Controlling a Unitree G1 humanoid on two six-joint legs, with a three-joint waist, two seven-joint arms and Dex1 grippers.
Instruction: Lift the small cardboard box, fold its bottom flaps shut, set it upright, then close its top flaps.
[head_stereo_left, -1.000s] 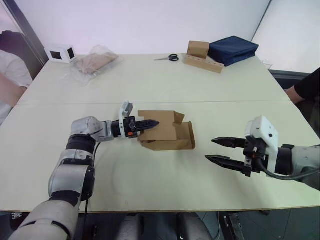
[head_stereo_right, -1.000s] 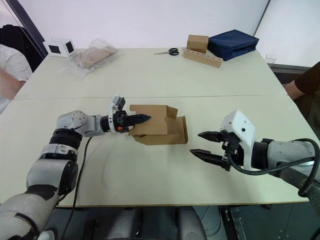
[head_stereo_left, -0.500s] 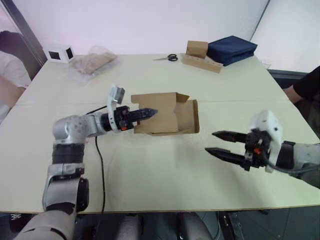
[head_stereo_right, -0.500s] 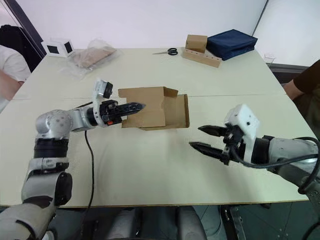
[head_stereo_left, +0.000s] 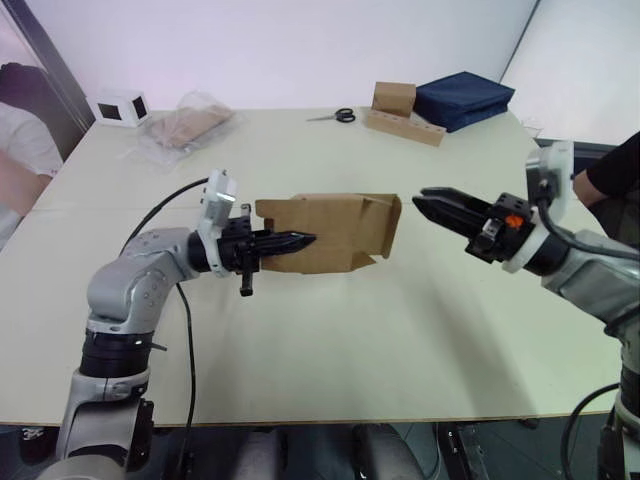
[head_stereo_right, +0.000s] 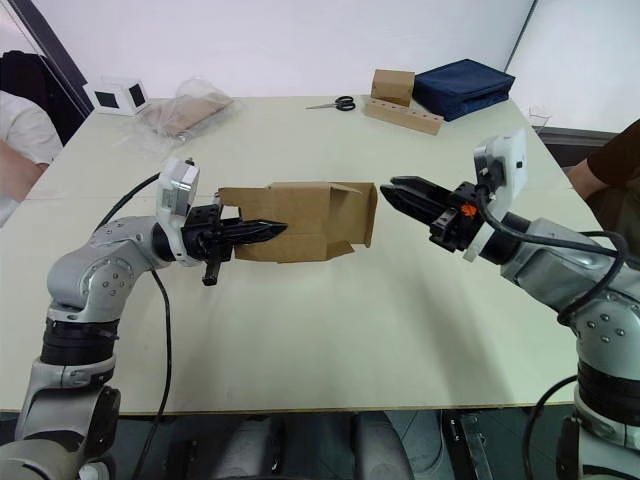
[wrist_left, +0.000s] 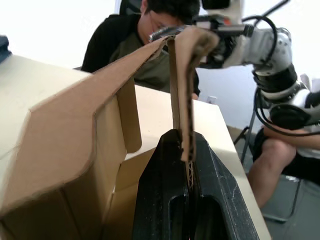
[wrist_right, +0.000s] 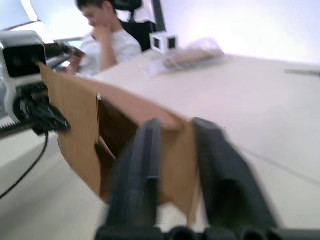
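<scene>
Raised off the table (head_stereo_left: 330, 330) since a second ago, one plain brown small cardboard box (head_stereo_left: 335, 232) is pinched by the left gripper (head_stereo_left: 300, 240); right gripper (head_stereo_left: 425, 200) fingers are parted beside its flaps.

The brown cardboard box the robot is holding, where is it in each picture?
Left eye view: small cardboard box mid-picture, off the table.
Right eye view: mid-picture too.
Left wrist view: its wall pinched in the left gripper.
Right wrist view: behind the right gripper.
Shared landmark: white cube.
</scene>
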